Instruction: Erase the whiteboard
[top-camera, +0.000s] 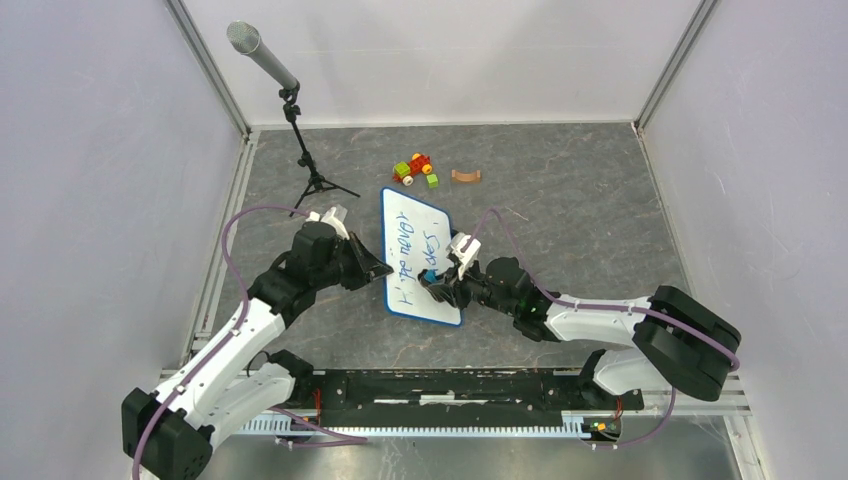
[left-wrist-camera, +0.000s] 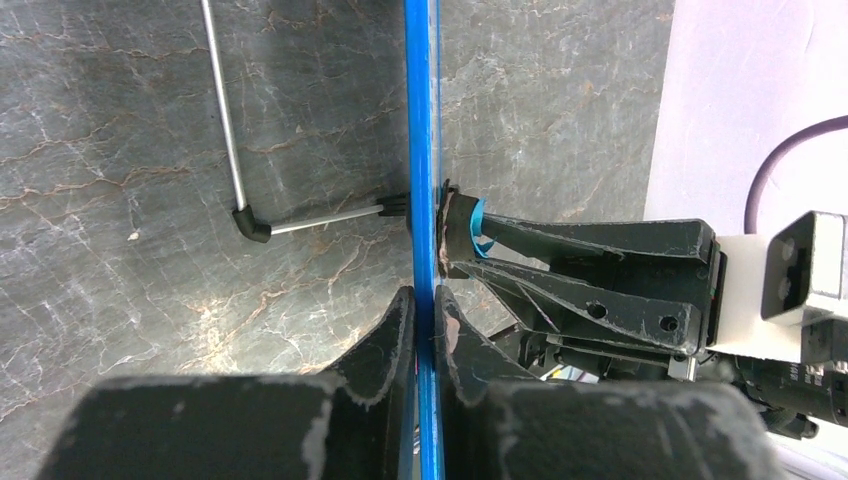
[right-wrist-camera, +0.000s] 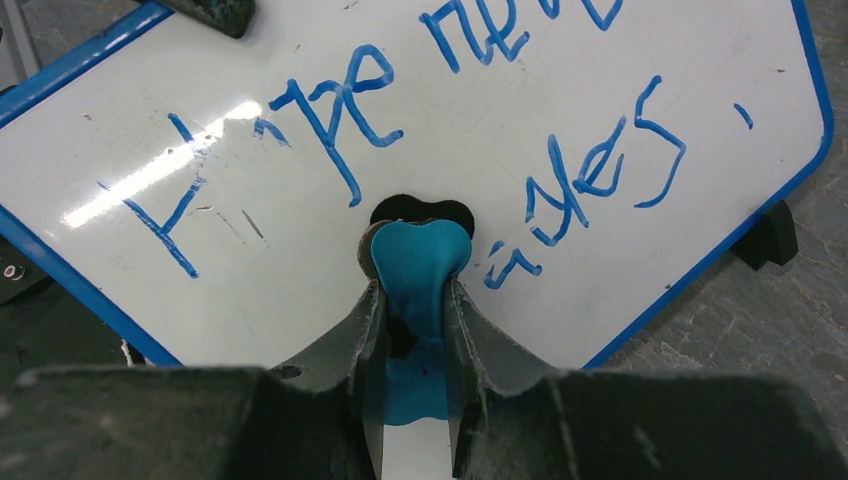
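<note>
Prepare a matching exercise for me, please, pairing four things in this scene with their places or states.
1. left gripper
2. right gripper
3. microphone
4. toy car

A. on a tripod, far left
B. shut on the blue eraser
C. shut on the rim of the whiteboard
D. beyond the whiteboard's far edge

Pairs: 1-C, 2-B, 3-A, 4-D

Whiteboard (top-camera: 415, 250) between left gripper (top-camera: 385, 270) and right gripper (top-camera: 437, 285) — toys (top-camera: 415, 168) behind.
</note>
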